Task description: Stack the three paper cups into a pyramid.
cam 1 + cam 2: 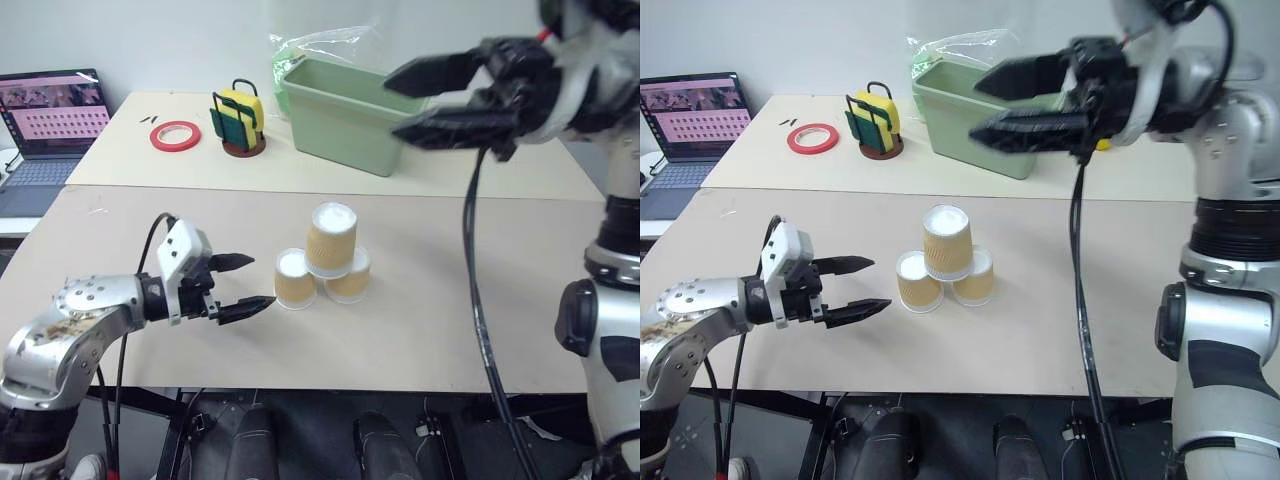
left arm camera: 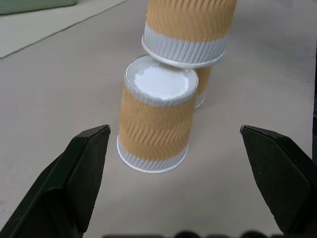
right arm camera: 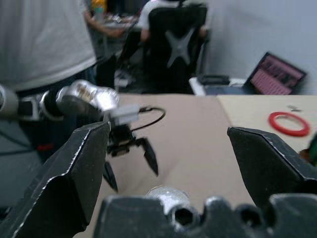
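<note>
Farther from the head camera than the right tool: left tool (image 1: 243, 283), black fingers spread wide and holding nothing, hovering low over the tabletop (image 1: 450, 330) just beside the pyramid and pointing at it. Three paper cups, all upside down with white bases up: left base cup (image 1: 294, 279) and right base cup (image 1: 349, 275) side by side, touching or nearly so, near the middle of the tabletop; top cup (image 1: 332, 238) resting across both, rim bridging the two bases, looking upright and centred. Higher up and toward the far side, right tool (image 1: 425, 100), fingers likewise spread and empty, well above the stack and in front of the green tub (image 1: 340, 120). Judged from this: pyramid built, cup released, step in hand a clean withdrawal. Best done by lifting the right tool straight away from the stack before any sideways travel, keeping its dangling cable (image 1: 475, 290) off the top cup. Same for the left tool: back away along its own pointing line, no sweep across the front of the left base cup, fingers kept apart. Slow, smooth motion advisable; light paper cups likely to tip at the slightest nudge or tabletop shake. Red tape roll (image 1: 176, 135), sponge holder (image 1: 240, 122) and laptop (image 1: 50, 125) far enough off to ignore.
</note>
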Controlling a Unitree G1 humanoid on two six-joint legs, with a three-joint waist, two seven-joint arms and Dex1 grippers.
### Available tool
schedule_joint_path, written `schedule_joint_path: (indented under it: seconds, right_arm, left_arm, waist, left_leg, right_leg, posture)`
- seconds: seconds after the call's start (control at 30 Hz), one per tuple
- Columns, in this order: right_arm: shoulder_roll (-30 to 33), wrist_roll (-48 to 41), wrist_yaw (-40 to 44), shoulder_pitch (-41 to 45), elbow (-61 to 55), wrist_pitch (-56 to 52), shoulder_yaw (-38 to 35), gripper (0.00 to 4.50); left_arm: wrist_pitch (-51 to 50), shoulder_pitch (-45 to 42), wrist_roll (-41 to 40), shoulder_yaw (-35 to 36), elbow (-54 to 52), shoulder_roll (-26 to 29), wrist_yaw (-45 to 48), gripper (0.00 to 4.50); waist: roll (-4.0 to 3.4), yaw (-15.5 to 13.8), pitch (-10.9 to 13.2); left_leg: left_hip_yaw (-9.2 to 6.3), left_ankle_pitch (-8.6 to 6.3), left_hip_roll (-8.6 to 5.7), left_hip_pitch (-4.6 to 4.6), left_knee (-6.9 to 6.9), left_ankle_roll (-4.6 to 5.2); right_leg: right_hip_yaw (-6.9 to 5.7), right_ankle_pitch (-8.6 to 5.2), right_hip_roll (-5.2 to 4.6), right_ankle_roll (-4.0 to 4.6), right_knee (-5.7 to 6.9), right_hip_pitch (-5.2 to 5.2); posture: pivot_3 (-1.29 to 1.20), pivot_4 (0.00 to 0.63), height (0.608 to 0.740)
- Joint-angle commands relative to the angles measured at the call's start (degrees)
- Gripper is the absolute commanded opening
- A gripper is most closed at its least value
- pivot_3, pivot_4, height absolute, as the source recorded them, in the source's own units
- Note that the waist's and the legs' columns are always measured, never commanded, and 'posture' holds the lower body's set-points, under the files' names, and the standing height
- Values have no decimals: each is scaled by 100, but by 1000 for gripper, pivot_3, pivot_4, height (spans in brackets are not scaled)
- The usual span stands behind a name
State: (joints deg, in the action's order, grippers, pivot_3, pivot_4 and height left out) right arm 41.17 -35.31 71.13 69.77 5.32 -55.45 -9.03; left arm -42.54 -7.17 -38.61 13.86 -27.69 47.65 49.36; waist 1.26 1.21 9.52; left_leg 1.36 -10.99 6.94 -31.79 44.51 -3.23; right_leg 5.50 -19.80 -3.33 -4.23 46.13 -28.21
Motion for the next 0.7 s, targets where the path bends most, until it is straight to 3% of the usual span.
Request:
schedule_joint_path:
  seconds: [0.03, 0.2, 0.37, 0.6, 0.7]
  right_arm:
    - [290, 1048, -1400, -1097, -266, 511, 59, 4432]
    - [261, 2575, -3563, -2481, 81, 1051, 318, 4432]
    - [-601, 3109, -5345, -3498, 199, 1367, -91, 4432]
    - [-1540, 3168, -6454, -4288, 182, 2377, -565, 4432]
    - [-1876, 2952, -6626, -4482, 204, 2527, -810, 4432]
  left_arm:
    - [-104, 787, -40, 933, -273, -55, -338, 4500]
    - [125, 1278, 443, 1575, 188, -329, -1112, 4500]
    - [747, 234, 1514, 1402, 1401, -1266, -3058, 4500]
    - [2145, -801, 2538, 1293, 2832, -2693, -5089, 4500]
    - [2576, -1094, 2760, 1266, 3279, -2989, -5536, 4500]
  waist:
    - [7, 0, -4]
    - [11, -55, -7]
    - [6, -105, -5]
    - [13, -82, -9]
    - [20, -90, -12]
  left_leg:
    - [0, 0, 0, 5, -4, 0]
    - [13, 7, -6, 1, -12, -8]
    - [11, 16, -10, 1, -19, -8]
    - [9, 17, -11, -8, -16, -8]
    - [0, 18, -12, -3, -14, -9]
  right_leg:
    - [0, -2, 0, 3, -3, 3]
    - [10, -8, -10, 25, -7, -10]
    - [9, 4, -8, 0, -4, -6]
    - [9, 12, -7, -13, 0, -3]
    - [3, 13, -4, -13, 1, 5]
  posture:
    - [0, 150, 656]
    - [0, 150, 656]
    - [0, 150, 656]
    - [0, 150, 656]
    - [0, 150, 656]
